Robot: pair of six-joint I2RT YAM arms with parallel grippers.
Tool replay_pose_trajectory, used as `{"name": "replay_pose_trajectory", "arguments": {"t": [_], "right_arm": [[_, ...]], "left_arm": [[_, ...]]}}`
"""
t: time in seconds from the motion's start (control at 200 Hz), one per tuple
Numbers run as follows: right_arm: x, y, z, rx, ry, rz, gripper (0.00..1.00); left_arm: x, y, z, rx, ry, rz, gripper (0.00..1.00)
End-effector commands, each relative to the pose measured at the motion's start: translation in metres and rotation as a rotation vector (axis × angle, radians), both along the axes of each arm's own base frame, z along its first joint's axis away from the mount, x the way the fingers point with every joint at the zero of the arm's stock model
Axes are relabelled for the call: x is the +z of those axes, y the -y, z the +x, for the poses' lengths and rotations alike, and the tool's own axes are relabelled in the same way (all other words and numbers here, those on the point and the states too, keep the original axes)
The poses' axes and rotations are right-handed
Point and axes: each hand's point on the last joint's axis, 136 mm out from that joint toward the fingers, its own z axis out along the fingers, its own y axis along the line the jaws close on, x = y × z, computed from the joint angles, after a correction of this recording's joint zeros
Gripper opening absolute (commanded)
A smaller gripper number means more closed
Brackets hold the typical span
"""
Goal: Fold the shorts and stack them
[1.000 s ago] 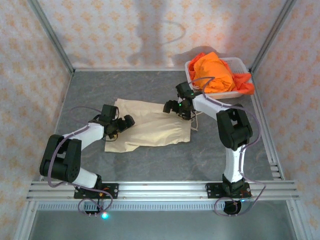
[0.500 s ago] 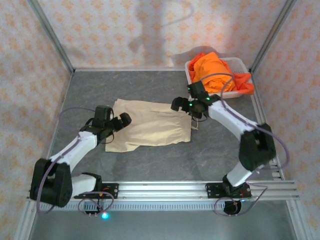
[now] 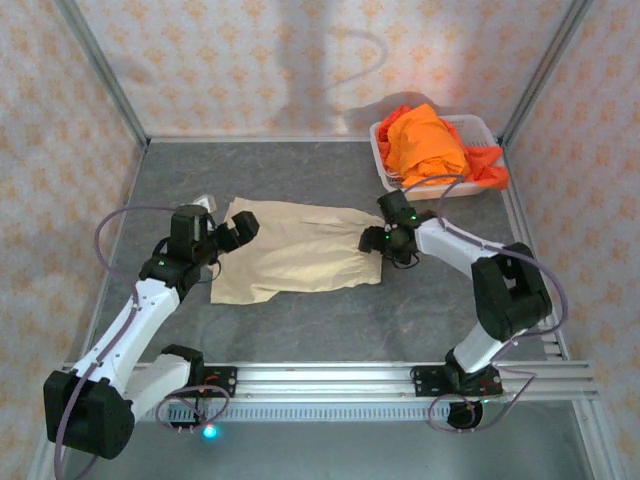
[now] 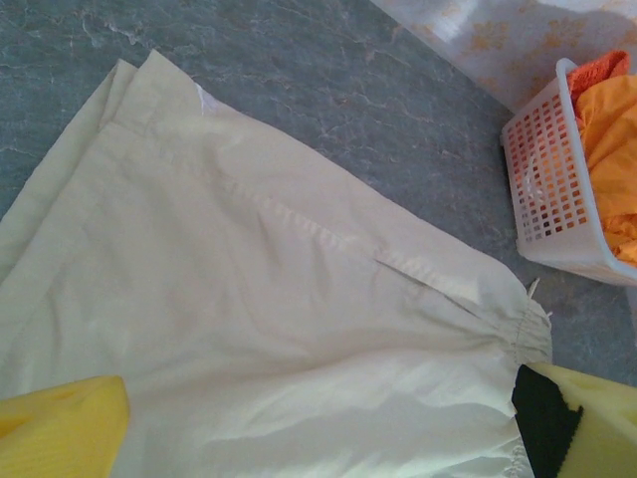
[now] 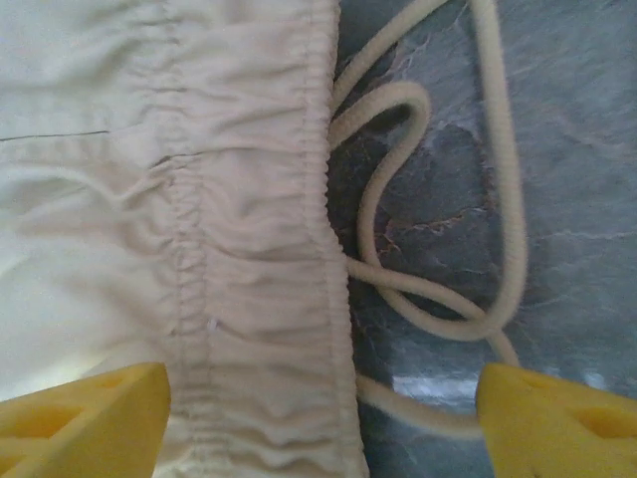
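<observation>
**Top external view: beige shorts lie between two released sets of jaws**

Top external view shows the beige cloth shorts (image 3: 300,255) spread flat on the grey stone-patterned counter (image 3: 300,170). The left jaws stand released at the leg-hem end, and the right jaws stand released at the gathered waistband end.

In the left wrist view, the yellow fingers (image 4: 60,428) are wide apart over the cloth. In the right wrist view, the yellow fingers (image 5: 80,413) straddle the waistband edge and the looped cream drawstring cord (image 5: 398,199), clamping nothing.

Bright orange cloth shorts (image 3: 425,145) lie bunched in the white plastic mesh basket (image 3: 380,150) at the far right corner.

Neither set of jaws is clamping the cloth. The number of orange pairs cannot be told.
</observation>
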Motion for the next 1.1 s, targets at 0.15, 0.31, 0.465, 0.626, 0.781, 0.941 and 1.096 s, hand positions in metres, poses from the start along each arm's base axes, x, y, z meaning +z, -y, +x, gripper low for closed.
{"name": "replay_pose_trajectory", "arguments": {"t": [0.15, 0.31, 0.465, 0.626, 0.781, 0.941, 1.096], "right_arm": [[-0.007, -0.022, 0.023, -0.013, 0.014, 0.078, 0.77], [-0.02, -0.027, 0.029, -0.007, 0.005, 0.086, 0.69], [-0.038, -0.028, 0.026, 0.014, -0.034, 0.072, 0.46], [-0.046, -0.013, 0.019, 0.033, -0.064, 0.001, 0.14], [-0.03, 0.011, 0.011, 0.074, -0.072, -0.125, 0.0], [0.003, 0.046, 0.001, 0.121, -0.045, -0.299, 0.0], [0.041, 0.089, -0.01, 0.125, -0.013, -0.44, 0.0]], "left_arm": [[-0.005, 0.003, -0.004, -0.028, -0.016, 0.023, 1.0], [-0.008, 0.003, -0.003, -0.026, -0.025, 0.023, 1.0], [-0.01, 0.004, -0.002, -0.025, -0.029, 0.02, 1.0], [-0.004, 0.001, -0.002, -0.016, -0.018, 0.035, 1.0], [0.014, -0.003, -0.001, -0.009, 0.024, 0.058, 1.0], [0.022, -0.005, -0.002, -0.01, 0.039, 0.072, 1.0], [0.022, -0.006, -0.004, -0.01, 0.038, 0.079, 1.0]]}}
